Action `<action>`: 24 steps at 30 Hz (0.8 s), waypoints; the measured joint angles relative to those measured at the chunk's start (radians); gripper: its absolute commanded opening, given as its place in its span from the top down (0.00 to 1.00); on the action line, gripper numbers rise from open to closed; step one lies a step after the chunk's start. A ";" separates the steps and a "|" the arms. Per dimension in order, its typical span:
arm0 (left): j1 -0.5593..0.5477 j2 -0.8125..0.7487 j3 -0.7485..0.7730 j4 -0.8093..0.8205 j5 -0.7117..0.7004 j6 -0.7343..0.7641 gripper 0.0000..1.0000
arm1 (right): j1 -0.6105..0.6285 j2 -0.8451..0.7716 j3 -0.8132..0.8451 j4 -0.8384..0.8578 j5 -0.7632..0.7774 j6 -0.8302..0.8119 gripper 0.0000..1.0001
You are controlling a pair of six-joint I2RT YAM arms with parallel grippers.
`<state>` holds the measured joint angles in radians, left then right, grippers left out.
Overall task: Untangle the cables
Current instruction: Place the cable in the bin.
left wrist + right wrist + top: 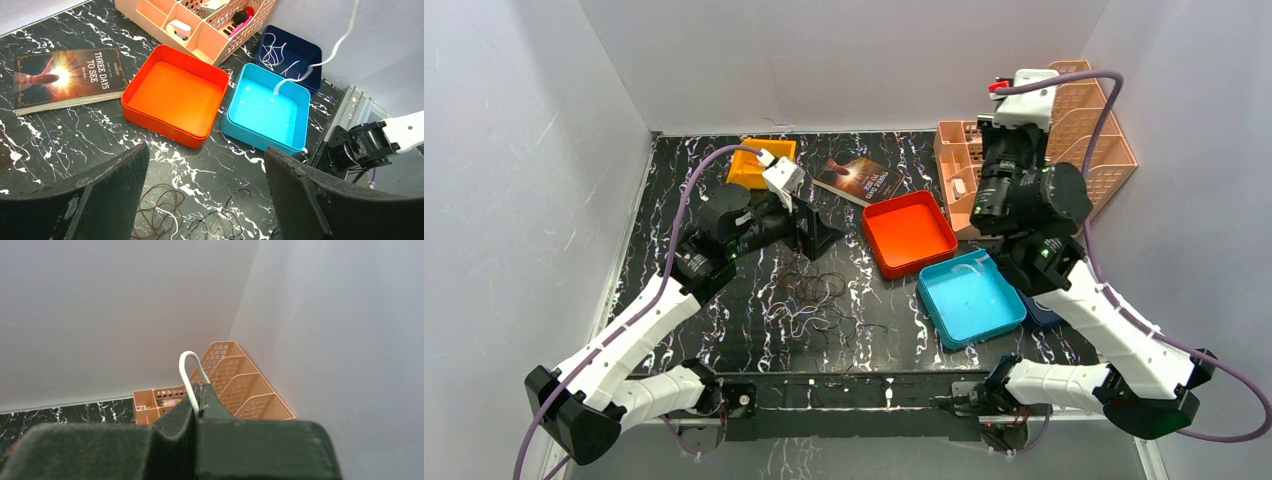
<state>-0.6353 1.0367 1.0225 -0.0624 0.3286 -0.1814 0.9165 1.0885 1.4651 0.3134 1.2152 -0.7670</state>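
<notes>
Cables (pixel 816 300) lie in a loose dark tangle on the table (pixel 724 300), just beneath my left end effector (pixel 205 152), whose jaws stand wide apart, holding nothing. My right end effector (pixel 198 402), raised high, is clamped on a white cable (pixel 188 371) hanging down to the blue tray (pixel 267 107).

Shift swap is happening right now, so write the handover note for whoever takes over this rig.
Right tool: shut on a white cable and raised high. The cable's loose end hangs down to the light blue tray; whether it touches is unclear.
Left tool: open, empty, above the tangle.
Cables: the tangle, mostly dark, lies on the table between the arms. Pale cords lie in the navy bin.
Done: the white cable is up and apart from the tangle.
Left: set it down, then separate the remaining loops.
</notes>
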 measured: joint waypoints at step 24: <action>0.000 0.000 0.007 -0.026 -0.011 0.004 0.15 | -0.496 0.150 0.220 -0.521 -0.321 0.440 1.00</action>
<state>-0.6353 1.0370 1.0298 -0.0883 0.3180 -0.1776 0.4202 1.2385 1.6852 -0.2077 0.8940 -0.3271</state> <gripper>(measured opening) 0.847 0.024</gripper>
